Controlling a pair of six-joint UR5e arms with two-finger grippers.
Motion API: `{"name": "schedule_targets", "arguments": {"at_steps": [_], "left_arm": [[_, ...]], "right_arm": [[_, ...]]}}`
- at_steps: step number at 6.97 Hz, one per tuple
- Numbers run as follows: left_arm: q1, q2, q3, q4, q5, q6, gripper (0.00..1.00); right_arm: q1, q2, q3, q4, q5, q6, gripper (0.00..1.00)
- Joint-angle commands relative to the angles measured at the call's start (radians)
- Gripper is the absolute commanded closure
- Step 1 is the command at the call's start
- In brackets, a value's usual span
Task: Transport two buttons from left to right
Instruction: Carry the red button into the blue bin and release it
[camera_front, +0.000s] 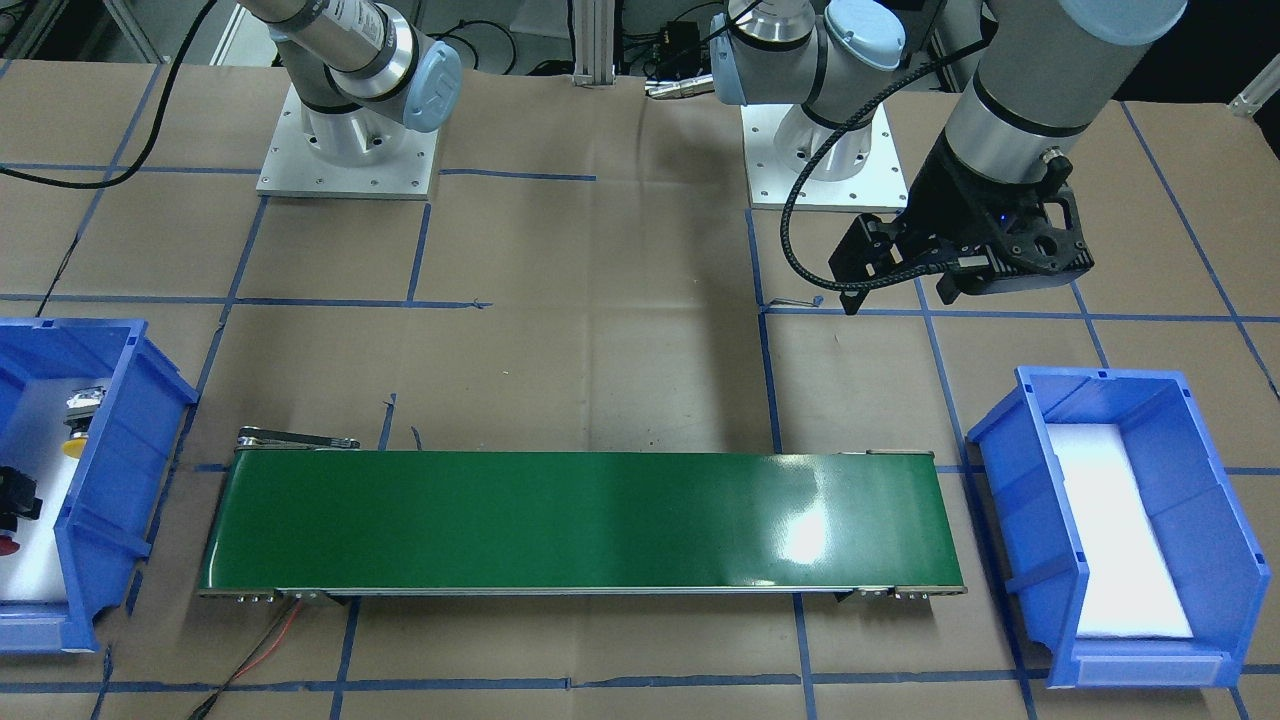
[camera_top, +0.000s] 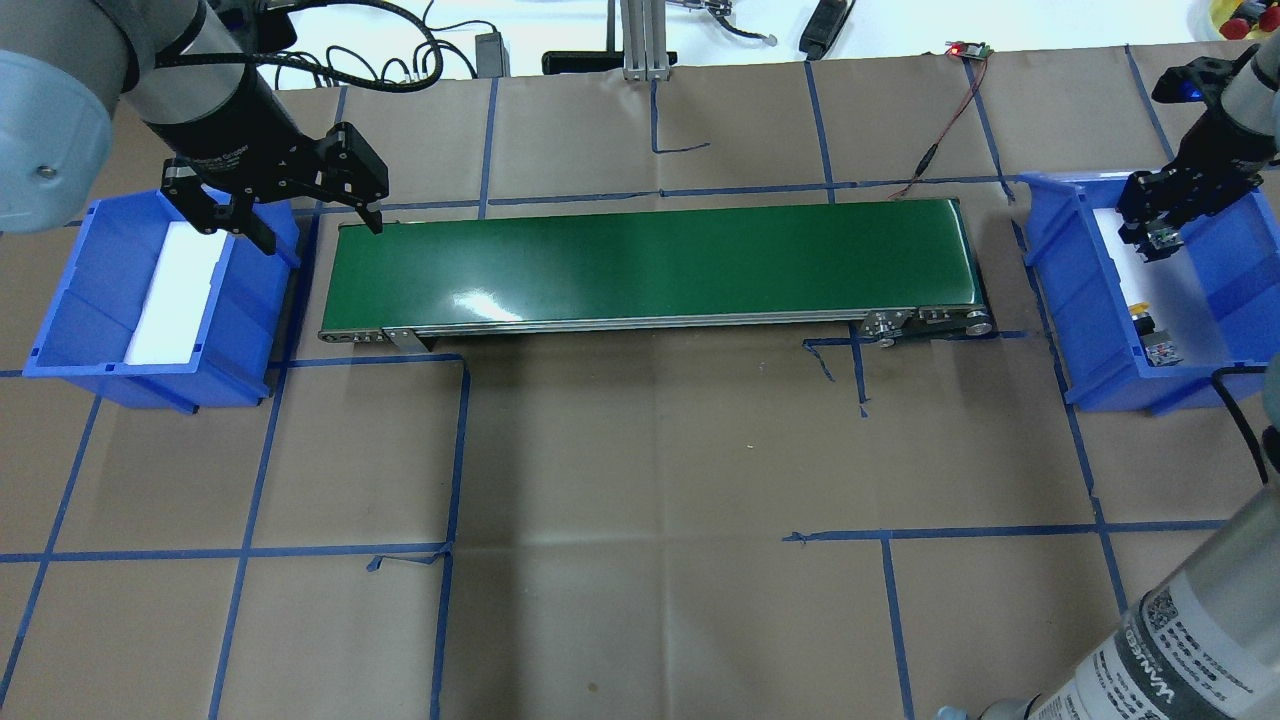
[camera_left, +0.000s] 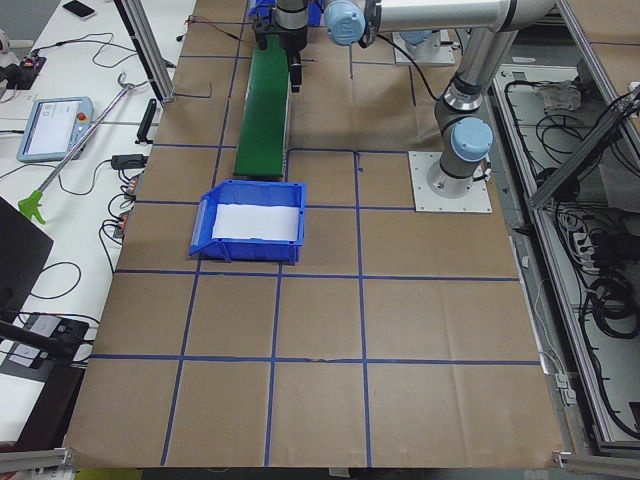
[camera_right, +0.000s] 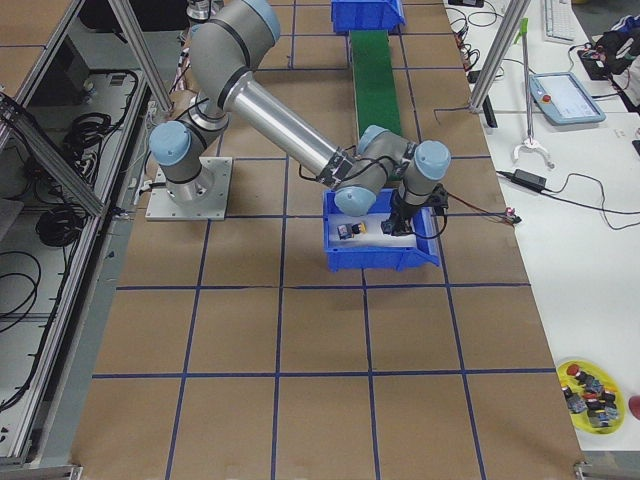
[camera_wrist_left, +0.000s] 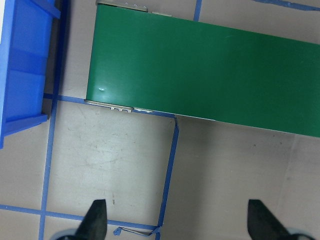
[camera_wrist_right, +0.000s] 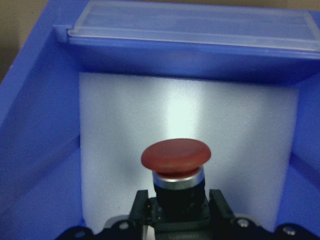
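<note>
1 red button (camera_wrist_right: 175, 155) clamped in R gripper (camera_wrist_right: 179, 205), axis across fingers (camera_wrist_right: 141, 202), cap out to one side, in blue bin (camera_top: 1060, 290) off R end of conveyor (camera_top: 650, 260); yellow button (camera_front: 78, 425) alongside. L gripper (camera_wrist_left: 177, 222) spread near conveyor L end.

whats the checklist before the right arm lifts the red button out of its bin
1. Grip on the red button: the right end effector has a finger against each side of its black body. Ok.
2. Clearance of the yellow button: it lies apart from the grip, in the same blue bin. Ok.
3. Load on the conveyor belt: nothing on it. Ok.
4. State of the left end effector: open, above the table beside the belt's end. Ok.
5. Contents of the receiving bin: only white padding. Ok.
6. Belt running or stopped: cannot tell.
</note>
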Motion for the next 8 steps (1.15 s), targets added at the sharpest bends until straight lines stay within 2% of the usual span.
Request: {"name": "schedule_targets", "arguments": {"at_steps": [1, 2, 3, 4, 8], "left_arm": [[0.0, 0.0, 0.0, 0.0, 0.0, -0.001, 0.0], [0.0, -0.001, 0.0, -0.001, 0.0, -0.001, 0.0], [0.0, -0.001, 0.0, 0.0, 0.0, -0.001, 0.0], [0.0, -0.001, 0.002, 0.0, 0.0, -0.001, 0.0], [0.0, -0.003, 0.005, 0.0, -0.002, -0.001, 0.0]], "right_arm": [[0.0, 0.031, 0.001, -0.017, 0.001, 0.003, 0.97], [0.0, 0.037, -0.002, -0.019, -0.001, 0.003, 0.95], [0.0, 0.045, -0.002, -0.019, 0.001, 0.003, 0.68], [0.002, 0.048, -0.005, -0.02, 0.004, 0.008, 0.01], [0.002, 0.008, -0.023, -0.004, -0.002, 0.013, 0.0]]}}
